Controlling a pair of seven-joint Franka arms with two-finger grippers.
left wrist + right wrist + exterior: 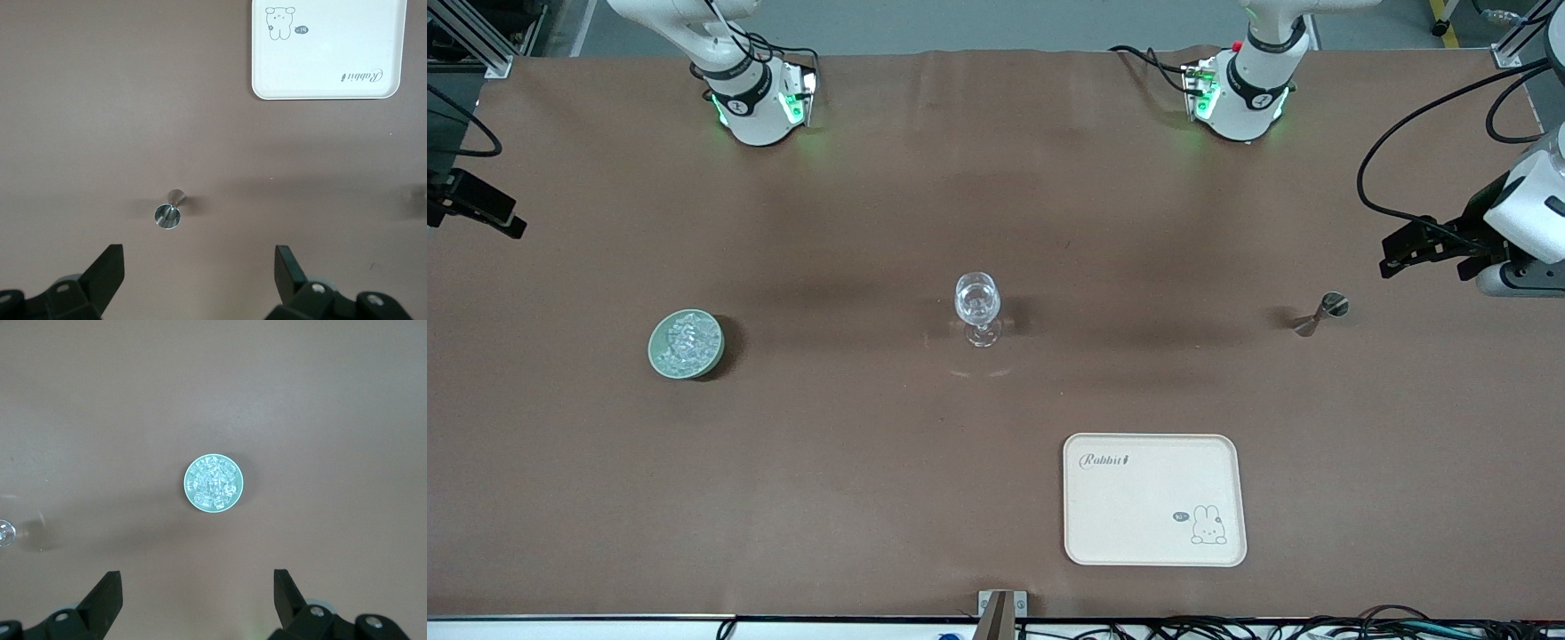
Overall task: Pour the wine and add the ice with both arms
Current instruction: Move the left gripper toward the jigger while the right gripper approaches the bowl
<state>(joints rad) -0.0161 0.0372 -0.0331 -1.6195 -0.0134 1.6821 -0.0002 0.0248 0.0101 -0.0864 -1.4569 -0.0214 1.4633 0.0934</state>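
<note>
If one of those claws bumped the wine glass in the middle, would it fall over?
Probably. The wine glass stands upright on a thin stem over a small foot, with its bowl up high, so a sideways knock would likely tip it. It looks like thin clear glass, so it is probably fragile and slippery.

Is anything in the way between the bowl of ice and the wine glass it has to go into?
Nothing visible. The ice sits in the green bowl toward the right arm's end; only bare table lies between it and the wine glass. The open right gripper is over the bowl, with nothing between. The open left gripper is over the jigger.
</note>
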